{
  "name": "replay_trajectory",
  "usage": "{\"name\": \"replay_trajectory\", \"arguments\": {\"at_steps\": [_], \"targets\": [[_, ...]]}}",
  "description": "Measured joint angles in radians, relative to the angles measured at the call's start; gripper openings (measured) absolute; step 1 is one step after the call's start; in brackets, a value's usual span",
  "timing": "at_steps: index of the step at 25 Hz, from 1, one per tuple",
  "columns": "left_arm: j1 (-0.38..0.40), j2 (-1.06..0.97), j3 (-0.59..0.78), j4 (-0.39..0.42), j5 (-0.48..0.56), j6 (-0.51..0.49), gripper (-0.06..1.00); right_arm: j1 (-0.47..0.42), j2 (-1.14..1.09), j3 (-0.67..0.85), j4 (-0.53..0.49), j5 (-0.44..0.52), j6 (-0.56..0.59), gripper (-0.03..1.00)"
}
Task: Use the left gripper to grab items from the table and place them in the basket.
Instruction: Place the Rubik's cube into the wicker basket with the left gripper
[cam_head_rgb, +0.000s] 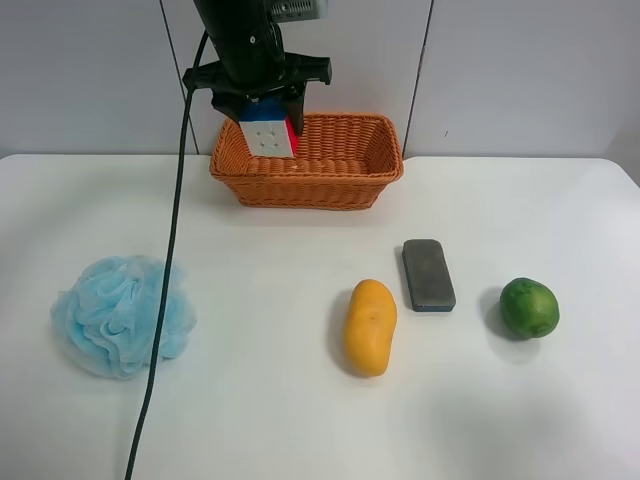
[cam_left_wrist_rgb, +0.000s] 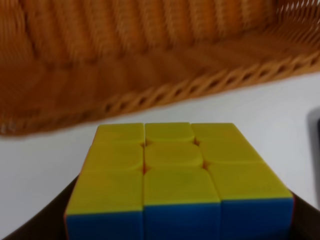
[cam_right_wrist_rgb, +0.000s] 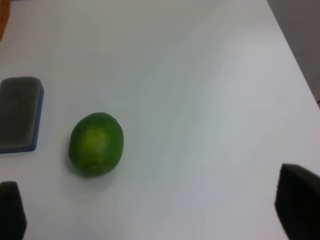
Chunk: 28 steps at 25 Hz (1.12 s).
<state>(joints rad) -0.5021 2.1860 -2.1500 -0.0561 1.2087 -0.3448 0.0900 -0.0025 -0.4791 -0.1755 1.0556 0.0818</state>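
Note:
My left gripper (cam_head_rgb: 268, 112) is shut on the puzzle cube (cam_head_rgb: 268, 132), which shows blue, white dotted and red faces. It holds the cube in the air over the left end of the orange woven basket (cam_head_rgb: 320, 186) at the back of the white table (cam_head_rgb: 280, 260). In the left wrist view the cube (cam_left_wrist_rgb: 175, 175) shows a yellow face and a blue face, with the basket's rim (cam_left_wrist_rgb: 200, 87) just beyond it. My right gripper (cam_right_wrist_rgb: 155, 210) is open and empty above the table near a green lime (cam_right_wrist_rgb: 96, 144).
On the table lie a light blue bath pouf (cam_head_rgb: 120, 312), a yellow mango (cam_head_rgb: 370, 326), a grey block with a blue base (cam_head_rgb: 428, 274) and the lime (cam_head_rgb: 529, 308). A black cable (cam_head_rgb: 165, 300) hangs down across the pouf. The grey block also shows in the right wrist view (cam_right_wrist_rgb: 19, 114).

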Motion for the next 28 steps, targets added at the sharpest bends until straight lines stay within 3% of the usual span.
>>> {"name": "replay_trajectory", "arguments": {"at_steps": [7,21,28], "targets": [[0.027,0.122,-0.142,0.001,-0.034,0.049,0.57,0.000,0.000,0.000,0.000,0.000,0.000,0.99],[0.061,0.247,-0.148,0.005,-0.324,0.071,0.57,0.000,0.000,0.000,0.000,0.000,0.000,0.99],[0.063,0.281,-0.148,0.004,-0.380,0.074,0.57,0.000,0.000,0.000,0.000,0.000,0.000,0.99]]}}
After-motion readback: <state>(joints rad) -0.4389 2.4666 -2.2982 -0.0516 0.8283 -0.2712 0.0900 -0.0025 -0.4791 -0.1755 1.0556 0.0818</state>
